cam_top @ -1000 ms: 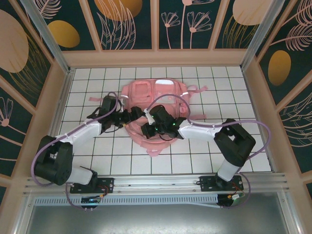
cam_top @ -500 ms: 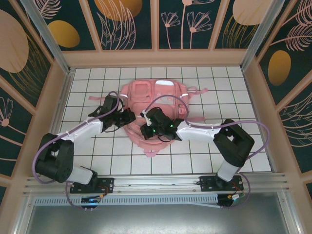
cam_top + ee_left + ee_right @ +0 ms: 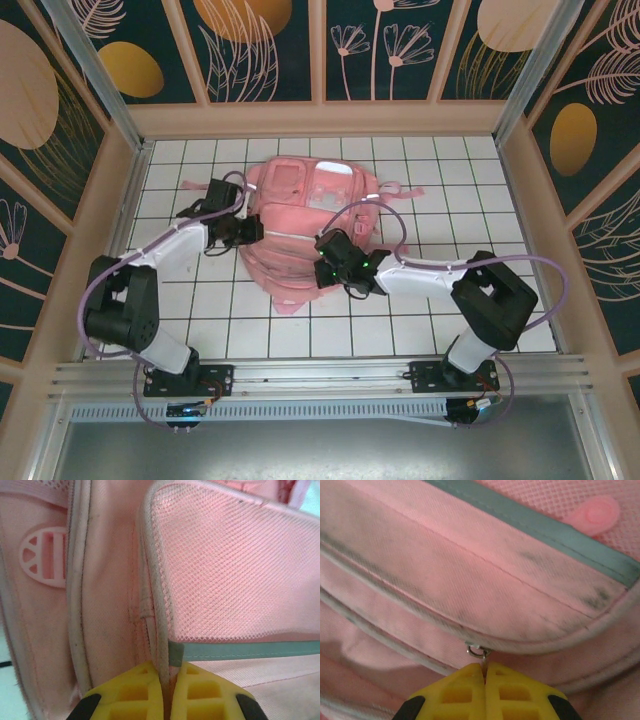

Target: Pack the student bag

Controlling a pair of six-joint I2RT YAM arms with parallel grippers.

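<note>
Lying mid-surface toward the far side: large soft pink fabric student bag (image 3: 300, 215) on white gridded surface (image 3: 430, 300) | left hand (image 3: 165, 667) clamped on the piped rim of its pink mesh pocket (image 3: 235, 570), bag's left | right hand (image 3: 484, 666) fingers together, tips against small metal ring (image 3: 478, 652), bag's near right

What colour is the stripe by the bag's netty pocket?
The stripe is greyish teal on the pink student bag, clearest in the right wrist view.
</note>
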